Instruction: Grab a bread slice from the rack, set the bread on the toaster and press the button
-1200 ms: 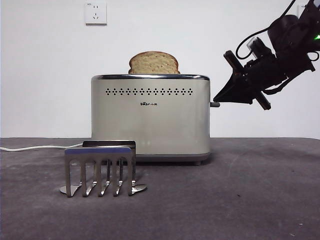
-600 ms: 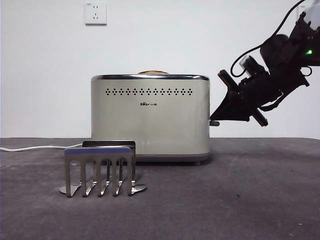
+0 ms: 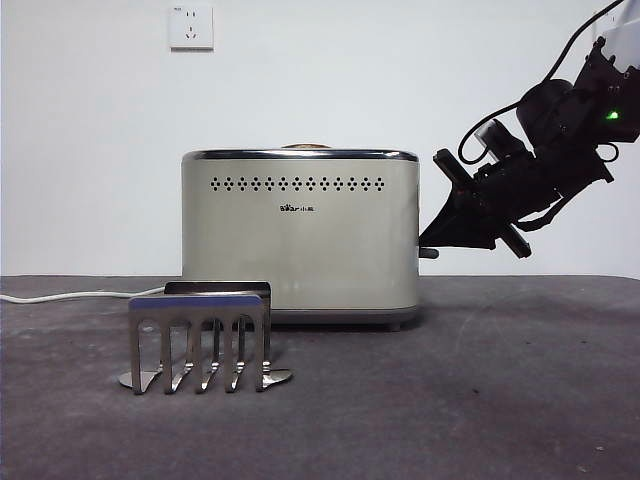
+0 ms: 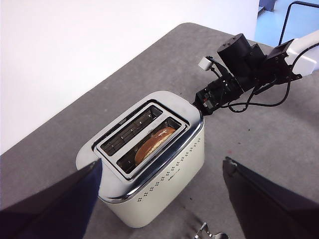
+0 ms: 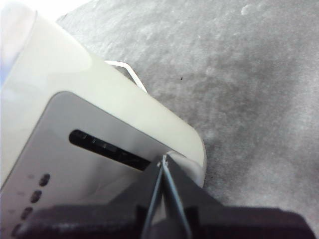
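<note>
Rack (image 3: 203, 340) before toaster (image 3: 300, 232)

right gripper (image 3: 432, 238): black, wedge-shaped jaws
cables: black, looped behind the pincer
light: small green dot above the pincer

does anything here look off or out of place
Nothing stands out. The toaster stands square, the slice of bread sits low in one slot, the rack stands upright in front, and the right pincer, jaws shut, is at the side lever.
</note>
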Tool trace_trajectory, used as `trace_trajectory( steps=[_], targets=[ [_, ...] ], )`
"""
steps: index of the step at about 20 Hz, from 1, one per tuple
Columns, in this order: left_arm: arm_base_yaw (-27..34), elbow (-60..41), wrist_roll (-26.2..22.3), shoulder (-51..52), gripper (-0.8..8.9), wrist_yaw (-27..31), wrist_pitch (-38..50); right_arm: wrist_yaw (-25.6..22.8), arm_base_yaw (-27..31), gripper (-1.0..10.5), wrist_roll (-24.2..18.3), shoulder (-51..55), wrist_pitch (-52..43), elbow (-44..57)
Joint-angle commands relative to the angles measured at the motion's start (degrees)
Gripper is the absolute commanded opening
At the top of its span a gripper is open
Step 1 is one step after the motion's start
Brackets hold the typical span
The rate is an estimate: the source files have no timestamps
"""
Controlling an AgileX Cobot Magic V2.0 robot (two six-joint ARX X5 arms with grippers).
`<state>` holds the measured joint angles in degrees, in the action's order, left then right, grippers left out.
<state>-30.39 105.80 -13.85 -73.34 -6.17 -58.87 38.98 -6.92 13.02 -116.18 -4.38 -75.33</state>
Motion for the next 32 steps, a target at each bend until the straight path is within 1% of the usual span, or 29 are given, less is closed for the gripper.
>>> trace_trajectory(
  steps=[1,12,14,17,20,23,25,30,32],
  targets=[
    [-0.04,-0.39,0.42,0.00,4.09,-0.13,0.09,-2.10,-0.28,-0.1,-0.66,-3.19,3.54,1.88],
    [-0.04,-0.39,0.42,0.00,4.09,-0.11,-0.13,-2.01,-0.28,-0.1,-0.66,-3.19,3.32,1.86],
    [-0.04,-0.39,0.42,0.00,4.09,-0.09,-0.74,-1.42,-0.22,-0.1,-0.59,-2.43,2.49,1.86],
    [-0.02,-0.39,0.39,0.00,4.09,-0.04,-1.62,-1.44,0.15,-0.1,-0.44,2.54,2.45,1.81],
    [0.00,-0.39,0.37,0.00,4.09,0.07,-1.64,-1.44,0.15,-0.1,0.00,10.99,3.98,1.81],
    [0.00,-0.39,0.37,0.00,4.09,-0.04,-1.73,-1.49,0.15,-0.1,-0.04,21.38,10.29,1.81],
    [0.00,-0.39,0.39,0.00,4.09,-0.09,-2.47,-1.33,0.07,-0.1,-0.61,28.52,17.29,1.81],
    [0.00,-0.39,0.66,0.00,4.08,-0.33,-7.17,-1.40,-1.70,-0.1,-6.32,45.48,38.27,1.81],
    [0.00,-0.39,0.81,0.00,4.08,-0.33,-8.59,-1.42,-2.78,-0.1,-8.61,49.62,45.00,1.81]
  ],
)
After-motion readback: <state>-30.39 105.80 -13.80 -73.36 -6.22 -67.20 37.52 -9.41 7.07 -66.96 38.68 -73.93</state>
